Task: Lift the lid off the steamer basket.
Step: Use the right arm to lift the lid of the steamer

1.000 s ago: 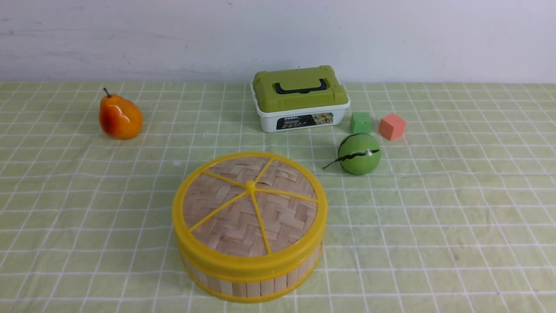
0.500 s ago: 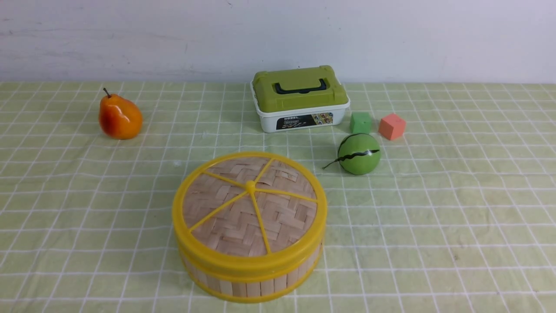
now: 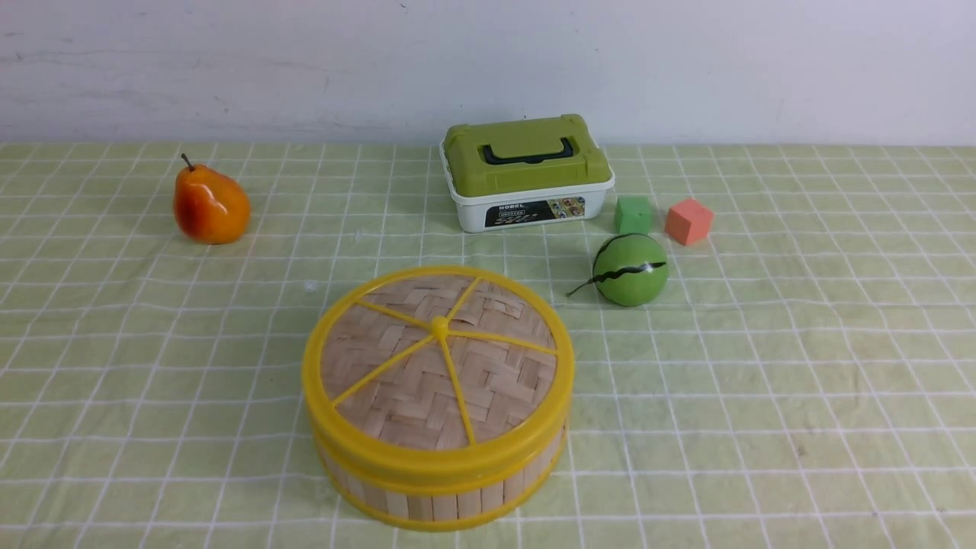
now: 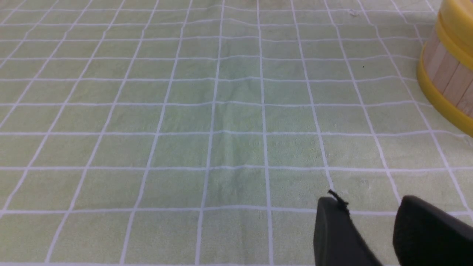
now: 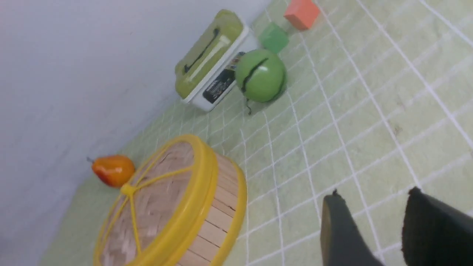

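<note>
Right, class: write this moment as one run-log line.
lid: seated on steamer basket | right jaws: open, empty | left jaws: open, empty | lift: not begun

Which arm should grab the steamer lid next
Probably the right: its gripper is open and empty, its wrist view shows the lid's knob, while the left's shows only the rim edge.

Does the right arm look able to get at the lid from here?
Probably yes: the right gripper is open and empty, and only bare cloth shows between it and the lid.
</note>
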Robot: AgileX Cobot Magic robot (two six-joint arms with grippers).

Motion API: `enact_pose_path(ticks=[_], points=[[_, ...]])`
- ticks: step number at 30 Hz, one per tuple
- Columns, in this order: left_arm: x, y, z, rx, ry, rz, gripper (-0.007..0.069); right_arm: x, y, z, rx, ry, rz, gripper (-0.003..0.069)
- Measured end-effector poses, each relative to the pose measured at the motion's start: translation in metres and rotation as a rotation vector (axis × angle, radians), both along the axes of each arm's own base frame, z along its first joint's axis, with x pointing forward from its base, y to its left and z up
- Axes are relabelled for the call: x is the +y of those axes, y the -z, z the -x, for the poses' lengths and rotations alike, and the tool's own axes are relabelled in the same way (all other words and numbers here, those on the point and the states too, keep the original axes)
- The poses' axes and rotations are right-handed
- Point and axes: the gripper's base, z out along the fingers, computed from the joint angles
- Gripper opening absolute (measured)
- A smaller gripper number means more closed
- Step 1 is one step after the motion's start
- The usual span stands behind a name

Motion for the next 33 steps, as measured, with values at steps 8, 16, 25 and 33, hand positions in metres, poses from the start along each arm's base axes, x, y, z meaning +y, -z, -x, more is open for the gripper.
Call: enact_pose_path(ticks=[8, 16, 25, 33], points=[[0.000, 0.000, 0.000, 0.000, 0.000, 0.000, 0.0239, -0.001, -0.135, -0.026, 0.166, -0.239, 0.648, -0.0014], [0.000, 0.000, 0.000, 0.000, 0.000, 0.000, 0.0239, 0.030, -0.185, -0.106, 0.402, -0.673, 0.861, -0.0014], [0.000, 0.000, 0.000, 0.000, 0.000, 0.000, 0.0239, 0.127, -0.189, -0.182, 0.381, -0.935, 1.071, -0.0002], [0.000, 0.000, 0.000, 0.000, 0.000, 0.000, 0.0239, 0.236, -0.145, -0.253, 0.384, -1.077, 1.128, 0.0079]])
